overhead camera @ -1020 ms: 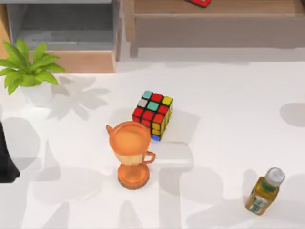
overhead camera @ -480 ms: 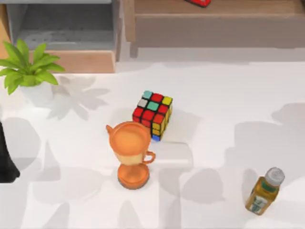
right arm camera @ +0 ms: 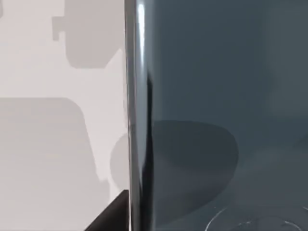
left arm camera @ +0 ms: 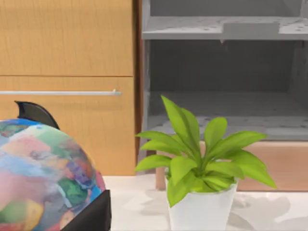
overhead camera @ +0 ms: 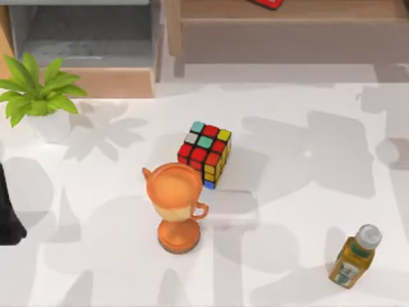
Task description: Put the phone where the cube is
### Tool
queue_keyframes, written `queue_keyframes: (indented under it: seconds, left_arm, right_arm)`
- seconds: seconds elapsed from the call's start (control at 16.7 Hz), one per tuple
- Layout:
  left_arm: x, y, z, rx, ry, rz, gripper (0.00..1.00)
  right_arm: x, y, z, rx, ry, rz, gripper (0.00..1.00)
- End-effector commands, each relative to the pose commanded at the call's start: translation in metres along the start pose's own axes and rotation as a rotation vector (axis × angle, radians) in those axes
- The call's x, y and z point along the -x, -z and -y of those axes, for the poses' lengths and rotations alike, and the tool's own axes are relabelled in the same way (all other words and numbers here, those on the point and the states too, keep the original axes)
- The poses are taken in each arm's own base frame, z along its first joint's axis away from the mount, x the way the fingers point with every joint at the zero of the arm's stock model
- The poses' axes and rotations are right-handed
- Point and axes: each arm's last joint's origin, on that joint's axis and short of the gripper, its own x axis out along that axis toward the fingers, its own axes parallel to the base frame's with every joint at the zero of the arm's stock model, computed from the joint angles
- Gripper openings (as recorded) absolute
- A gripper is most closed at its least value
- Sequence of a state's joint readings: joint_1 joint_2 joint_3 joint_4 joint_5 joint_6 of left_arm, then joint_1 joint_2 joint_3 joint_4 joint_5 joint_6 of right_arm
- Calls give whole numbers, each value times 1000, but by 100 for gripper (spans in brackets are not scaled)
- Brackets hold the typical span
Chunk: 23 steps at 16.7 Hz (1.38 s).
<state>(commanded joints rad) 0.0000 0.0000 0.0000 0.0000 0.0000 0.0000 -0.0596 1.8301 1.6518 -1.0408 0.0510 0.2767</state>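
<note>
The cube stands near the middle of the table, with red, teal, yellow and grey stickers on top. The phone is a dark glossy slab with a thin grey rim, seen very close in the right wrist view. My right gripper is shut on it, one black fingertip lying against its rim. White table with grey shadows shows beside the phone. My left arm is parked at the table's left edge.
An orange trophy cup stands just in front of the cube, nearly touching it. A juice bottle is at the front right, a potted plant at the back left. Shelves line the back. A colourful globe shows in the left wrist view.
Large grey shadows have swept in from the right across the table toward the cube. The cube, cup and bottle have not moved, nor has the left arm.
</note>
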Motion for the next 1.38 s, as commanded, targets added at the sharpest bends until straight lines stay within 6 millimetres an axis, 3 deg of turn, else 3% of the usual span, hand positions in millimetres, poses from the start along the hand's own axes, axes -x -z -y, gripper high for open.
queue_keyframes:
  seconds: [0.18,0.42,0.72,0.96,1.38]
  left_arm:
    - [0,0,0,0,0,0,100]
    - [0,0,0,0,0,0,100]
    - [0,0,0,0,0,0,100]
    - [0,0,0,0,0,0,100]
    - [0,0,0,0,0,0,100]
  right_arm:
    - [-9,5,-52,45,-29,-55,0]
    - [-33,25,-119,140,-44,-158,0]
    - [-69,62,-180,261,-27,-284,0]
    - [-85,81,-201,317,-13,-337,0]
    - [-86,82,-201,315,-12,-340,0]
